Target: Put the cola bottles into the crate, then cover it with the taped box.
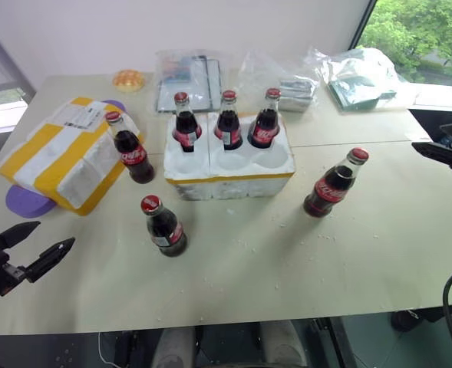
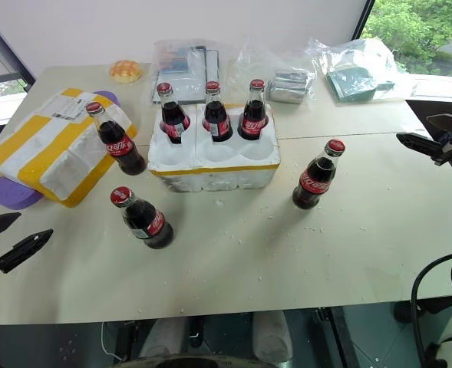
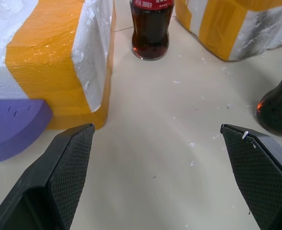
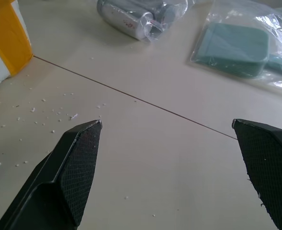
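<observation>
Three bottles [image 1: 229, 123] stand in the crate's [image 1: 229, 172] far wells; the three near wells are empty. Loose on the table [image 1: 287, 261]: one bottle by the box [image 1: 64, 153] at left, one near-left [image 1: 163, 227], one right [image 1: 333, 184].

Left hand [image 1: 34, 249] and right hand [image 2: 425, 146] both gape wide, holding nothing.

Likely next: the near-left bottle. Grip the glass body below the neck, keep it upright, lower it straight into a near well.

Glass is smooth and slick; the foam is crumbly, with flecks scattered about. The purple pad [image 1: 28, 202] under the box looks soft, perhaps foam.
</observation>
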